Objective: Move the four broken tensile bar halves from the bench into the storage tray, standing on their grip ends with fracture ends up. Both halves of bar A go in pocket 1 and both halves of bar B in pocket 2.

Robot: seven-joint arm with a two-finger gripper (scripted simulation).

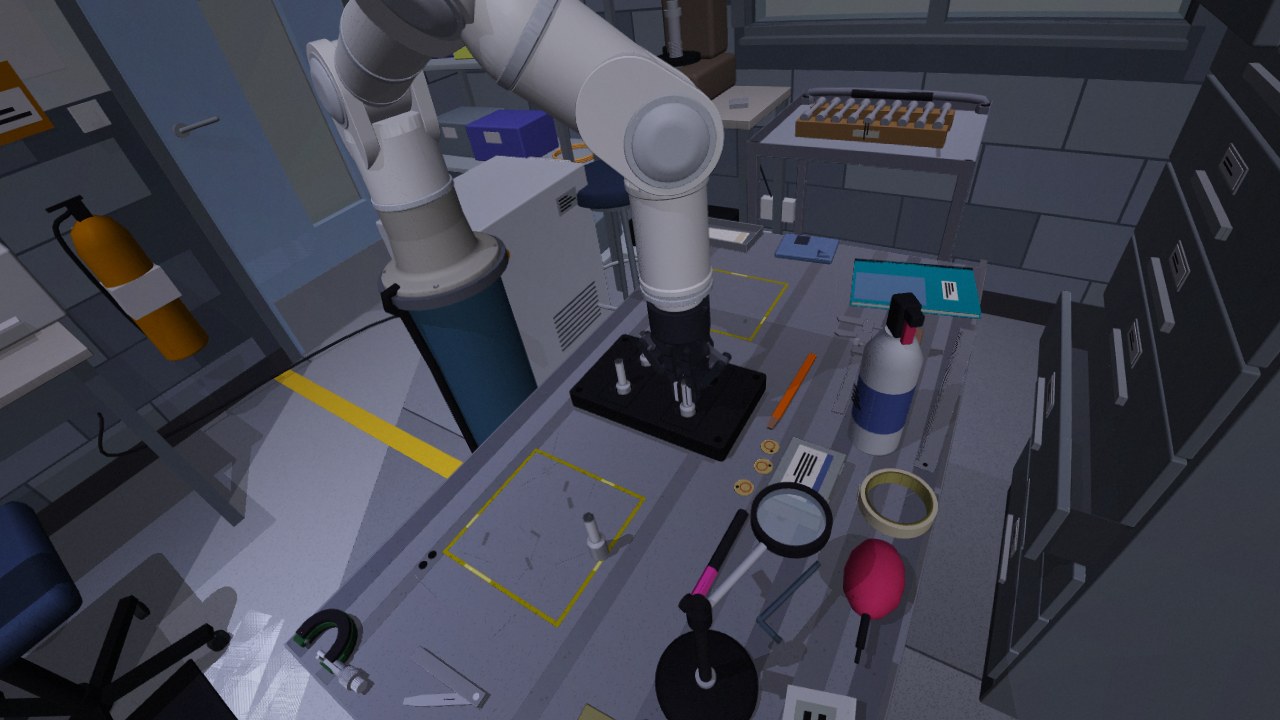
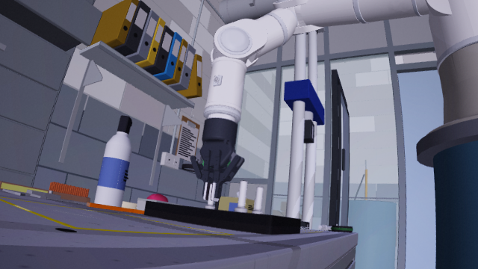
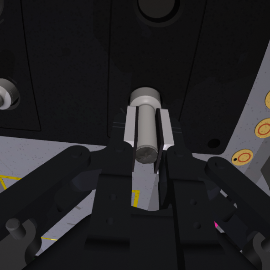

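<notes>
A grey tensile bar half (image 3: 146,126) (image 1: 686,400) stands upright with its wide grip end down in a pocket of the black storage tray (image 1: 669,394) (image 2: 224,219), held by my closed gripper (image 3: 146,131) (image 2: 210,191) (image 1: 682,390) around its stem. Another half (image 1: 619,374) stands in the tray's far left pocket. From the second side camera two more halves (image 2: 242,196) (image 2: 258,200) show standing on the tray. One half (image 1: 593,535) stands on the bench inside the yellow-marked square, near the front.
Behind the tray are a second yellow-marked square (image 1: 747,304) and the arm's blue pedestal (image 1: 465,349). To the right lie an orange pencil (image 1: 793,389), a white spray bottle (image 1: 884,381), brass discs (image 1: 763,466), a magnifier (image 1: 789,519), a tape roll (image 1: 898,501) and a red bulb (image 1: 874,578).
</notes>
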